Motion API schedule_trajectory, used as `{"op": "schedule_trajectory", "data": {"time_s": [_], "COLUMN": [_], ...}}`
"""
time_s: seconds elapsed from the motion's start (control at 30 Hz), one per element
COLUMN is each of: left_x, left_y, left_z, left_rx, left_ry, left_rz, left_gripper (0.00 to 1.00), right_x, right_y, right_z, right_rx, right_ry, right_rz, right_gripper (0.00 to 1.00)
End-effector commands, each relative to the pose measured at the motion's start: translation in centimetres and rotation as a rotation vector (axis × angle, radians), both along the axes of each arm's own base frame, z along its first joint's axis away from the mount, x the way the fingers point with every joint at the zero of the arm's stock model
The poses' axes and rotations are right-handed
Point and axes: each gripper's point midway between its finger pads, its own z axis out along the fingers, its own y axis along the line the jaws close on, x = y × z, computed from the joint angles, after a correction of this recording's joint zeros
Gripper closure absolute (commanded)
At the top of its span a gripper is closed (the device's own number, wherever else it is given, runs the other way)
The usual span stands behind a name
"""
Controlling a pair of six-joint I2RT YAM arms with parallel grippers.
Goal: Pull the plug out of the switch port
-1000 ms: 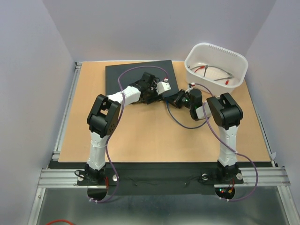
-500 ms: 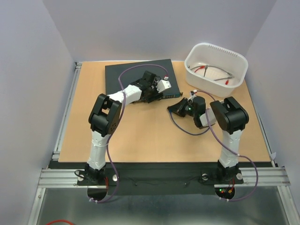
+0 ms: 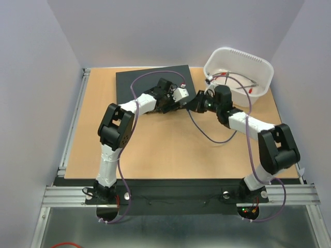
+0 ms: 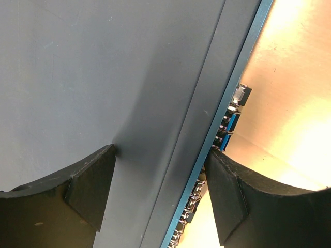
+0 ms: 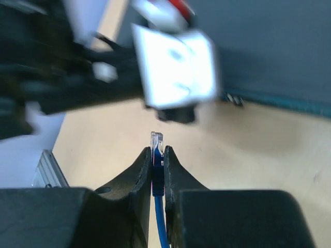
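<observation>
The switch (image 3: 147, 82) is a flat dark box at the back of the table; it also shows in the left wrist view (image 4: 103, 77) and the right wrist view (image 5: 269, 46). My left gripper (image 3: 175, 105) is open and straddles the switch's near right edge (image 4: 158, 175), one finger (image 4: 88, 191) on the top face, the other (image 4: 227, 201) against the row of sockets (image 4: 227, 124). My right gripper (image 3: 196, 104) is shut (image 5: 156, 155) on a clear plug (image 5: 156, 140) with a blue cable. The plug is free in the air, just off the switch's right corner.
A white tub (image 3: 239, 70) holding loose cables stands at the back right, close behind my right arm. Purple arm cables loop over the wooden table (image 3: 155, 150). The left wrist's white housing (image 5: 176, 64) hangs right in front of the held plug.
My right arm first drew back toward me with the plug, then stretched out so the gripper is beside the switch's right corner again. The left arm has hardly moved.
</observation>
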Motion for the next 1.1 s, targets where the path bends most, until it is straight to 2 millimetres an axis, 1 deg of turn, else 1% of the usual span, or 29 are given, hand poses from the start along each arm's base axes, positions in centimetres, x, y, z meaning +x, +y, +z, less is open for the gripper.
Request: {"op": "schedule_trajectory", "data": {"time_s": [0.0,0.03,0.07,0.1,0.13,0.2,0.23,0.27,0.33,0.37,0.4,0.43,0.47,0.5,0.53,0.57,0.6,0.63,0.67,0.7,0.73,0.8,0.83,0.9,0.93,0.97,1.0,1.03,1.07], "left_x": [2.6,2.5,2.4,2.4,2.3,2.3,2.4,2.3,2.4,2.4,2.4,2.3,2.3,2.3,2.3,2.3,2.3,2.2,2.3,2.3,2.5,2.4,2.4,2.4,2.3,2.3,2.2,2.3,2.2], "left_y": [1.4,1.4,1.5,1.6,1.6,1.7,1.8,1.8,1.9,1.9,2.0,2.1,2.1,2.2,2.2,2.2,2.2,2.2,2.3,2.2,2.2,2.2,2.2,2.2,2.2,2.2,2.3,2.3,2.3], "left_z": [4.8,4.8,4.8,4.9,4.7,4.9,5.1,5.1,5.5,5.5,5.6,5.7,5.7,5.7,5.7,5.6,5.5,5.5,5.2,5.2,5.4,5.3,5.2,5.1,5.0,4.9,4.8,4.7,4.6], "left_rx": [-0.067,-0.065,-0.062,-0.060,-0.056,-0.053,-0.052,-0.050,-0.044,-0.044,-0.041,-0.038,-0.038,-0.035,-0.034,-0.033,-0.034,-0.033,-0.029,-0.028,-0.029,-0.026,-0.025,-0.025,-0.023,-0.023,-0.021,-0.022,-0.019], "left_ry": [-0.111,-0.108,-0.105,-0.103,-0.094,-0.094,-0.095,-0.092,-0.091,-0.089,-0.090,-0.089,-0.089,-0.089,-0.089,-0.085,-0.084,-0.081,-0.078,-0.075,-0.078,-0.073,-0.072,-0.070,-0.067,-0.065,-0.063,-0.063,-0.061], "left_rz": [0.072,0.072,0.075,0.076,0.075,0.077,0.082,0.081,0.092,0.093,0.095,0.097,0.099,0.103,0.104,0.105,0.107,0.108,0.110,0.109,0.112,0.113,0.112,0.111,0.111,0.110,0.109,0.110,0.109], "left_gripper": [0.22,0.22,0.22,0.22,0.22,0.22,0.22,0.22,0.22,0.22,0.22,0.22,0.22,0.22,0.22,0.22,0.22,0.22,0.22,0.22,0.22,0.22,0.22,0.22,0.22,0.22,0.22,0.22,0.22], "right_x": [-0.1,-0.6,-0.1,0.0,0.4,0.8,1.6,2.0,3.8,5.7,5.7,6.9,9.4,10.4,10.8,13.0,13.8,13.9,14.4,14.9,15.8,16.5,17.5,18.6,18.8,19.4,20.4,20.8,21.6], "right_y": [-0.1,0.1,0.4,0.4,0.4,0.2,-0.1,-0.3,-1.7,-2.1,-3.1,-5.4,-6.4,-7.9,-11.6,-13.5,-15.3,-18.9,-20.6,-22.1,-24.8,-27.0,-28.6,-29.5,-29.4,-29.1,-28.1,-27.8,-27.5], "right_z": [7.6,9.6,13.5,15.5,20.3,25.2,29.3,31.7,35.1,35.6,39.6,41.6,41.0,42.0,45.4,44.8,45.3,47.1,47.3,47.2,46.6,46.0,44.5,42.0,40.9,39.5,36.6,35.4,33.6], "right_rx": [-0.052,-0.033,-0.015,-0.004,0.013,0.022,0.019,0.018,-0.005,-0.029,-0.013,-0.020,-0.036,-0.039,-0.045,-0.070,-0.079,-0.104,-0.145,-0.182,-0.235,-0.321,-0.350,-0.362,-0.355,-0.358,-0.356,-0.344,-0.330], "right_ry": [-0.179,-0.208,-0.292,-0.331,-0.441,-0.556,-0.664,-0.726,-0.815,-0.842,-0.929,-0.967,-0.955,-0.973,-1.042,-1.032,-1.043,-1.080,-1.098,-1.101,-1.090,-1.098,-1.063,-1.008,-0.988,-0.959,-0.910,-0.885,-0.846], "right_rz": [0.057,0.081,0.082,0.084,0.079,0.062,0.035,0.016,-0.069,-0.099,-0.142,-0.212,-0.254,-0.302,-0.416,-0.479,-0.538,-0.646,-0.700,-0.752,-0.841,-0.887,-0.904,-0.883,-0.845,-0.820,-0.749,-0.727,-0.708], "right_gripper": [0.99,1.00,1.00,1.00,1.00,1.00,1.00,0.99,1.00,0.99,1.00,1.00,1.00,0.99,1.00,1.00,1.00,1.00,1.00,0.99,0.99,1.00,1.00,1.00,1.00,1.00,0.99,1.00,1.00]}}
